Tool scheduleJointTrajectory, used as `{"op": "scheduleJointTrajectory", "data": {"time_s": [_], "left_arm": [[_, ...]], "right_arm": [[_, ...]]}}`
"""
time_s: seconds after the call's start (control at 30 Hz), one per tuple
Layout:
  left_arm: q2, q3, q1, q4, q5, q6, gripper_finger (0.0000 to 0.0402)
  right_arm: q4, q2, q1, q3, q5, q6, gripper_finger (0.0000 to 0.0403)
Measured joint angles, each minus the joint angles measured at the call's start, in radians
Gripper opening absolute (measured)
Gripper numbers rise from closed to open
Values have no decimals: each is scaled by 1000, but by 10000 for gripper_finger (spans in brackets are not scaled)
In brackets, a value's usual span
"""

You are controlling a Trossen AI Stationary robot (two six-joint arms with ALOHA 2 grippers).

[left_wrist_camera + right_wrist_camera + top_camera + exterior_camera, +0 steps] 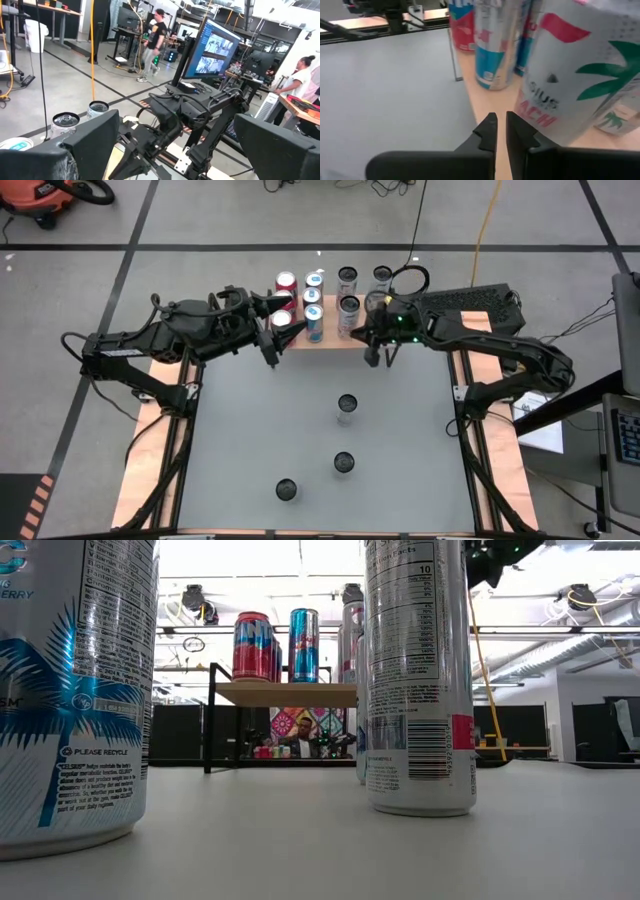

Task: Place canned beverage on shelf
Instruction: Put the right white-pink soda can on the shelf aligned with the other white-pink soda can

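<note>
So right now our right gripper (500,131) is sitting over the near edge of the shelf (485,102), jaws pinched together with only a thin slit between them and nothing caught in that slit. Just ahead of the fingertips and a bit off to one side stands a white palm-print can (580,70), close to the jaws but not between them, and a little farther past the tips there's a blue-and-silver can (492,45) with a red one (462,27) beyond it, all upright on the light wood top. From overhead the right gripper (377,348) hangs at the front right corner of the shelf (330,340), with the rows of cans just behind it. Our left gripper (283,322) is at the other end of the shelf, fingers spread wide and empty, its tips beside the red and blue cans (300,300) on that side; the left wrist view shows those two dark fingers (90,137) far apart with only the other arm visible between them. Well back from both sets of jaws, out on the grey table (250,440), three more cans stand loose: one mid-table (347,408), one nearer the front (343,463) and one at the front left (287,490). Two of those loom huge in the low view, with the shelf (285,694) behind them.
</note>
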Motion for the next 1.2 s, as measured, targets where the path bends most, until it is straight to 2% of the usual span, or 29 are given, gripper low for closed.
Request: {"op": "scheduleJointTrajectory", "data": {"time_s": [0.57, 0.77, 1.2], "left_arm": [[0, 0, 0, -12, 0, 8, 396], [0, 0, 0, -18, 0, 6, 396], [0, 0, 0, -19, -1, 0, 396]], "right_arm": [[80, 64, -2, 0, -3, -26, 0], [104, 86, -2, 0, 45, -26, 0], [129, 86, -8, 0, 77, -53, 0]]}}
